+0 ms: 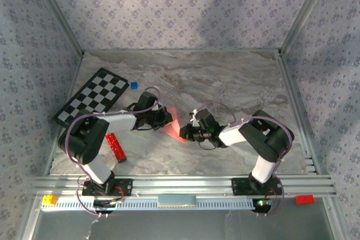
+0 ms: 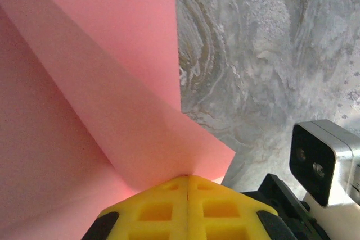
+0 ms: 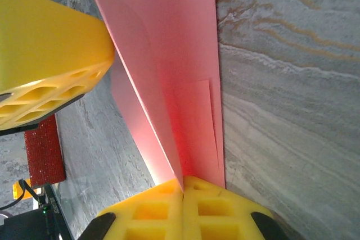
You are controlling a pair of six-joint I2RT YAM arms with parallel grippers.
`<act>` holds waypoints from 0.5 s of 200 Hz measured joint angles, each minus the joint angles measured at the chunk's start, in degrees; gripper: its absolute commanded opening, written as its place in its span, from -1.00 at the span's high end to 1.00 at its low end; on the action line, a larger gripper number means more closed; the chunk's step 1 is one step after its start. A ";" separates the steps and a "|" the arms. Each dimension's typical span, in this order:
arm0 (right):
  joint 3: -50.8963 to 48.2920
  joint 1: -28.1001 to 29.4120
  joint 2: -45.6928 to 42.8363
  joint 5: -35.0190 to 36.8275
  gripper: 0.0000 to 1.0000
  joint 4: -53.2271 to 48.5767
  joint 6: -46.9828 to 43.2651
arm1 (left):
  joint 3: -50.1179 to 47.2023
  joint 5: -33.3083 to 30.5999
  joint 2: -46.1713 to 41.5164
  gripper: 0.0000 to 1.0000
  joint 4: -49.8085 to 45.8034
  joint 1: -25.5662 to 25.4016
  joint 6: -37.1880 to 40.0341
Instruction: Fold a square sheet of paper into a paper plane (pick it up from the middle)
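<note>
Clamping the creased pink paper from opposite ends, left claw and right claw pinch it midway between the worktop's side edges.

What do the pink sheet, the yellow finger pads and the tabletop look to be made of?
The pink sheet looks like thin matte paper: sharp creases, light glowing through. The yellow finger pads look like moulded matte plastic or rubber, with square cells. The tabletop looks like grey veined marble, or a print of it.
</note>
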 measured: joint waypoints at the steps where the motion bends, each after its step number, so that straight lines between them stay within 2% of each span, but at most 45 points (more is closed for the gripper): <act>1: 0.02 0.00 0.02 -0.02 0.92 -0.02 0.00 | 0.02 -0.02 0.02 0.96 0.00 0.00 -0.07; 100: 2.10 -1.20 0.68 -3.15 0.93 -3.58 -0.02 | 0.02 -1.84 1.36 0.94 1.36 0.00 -1.62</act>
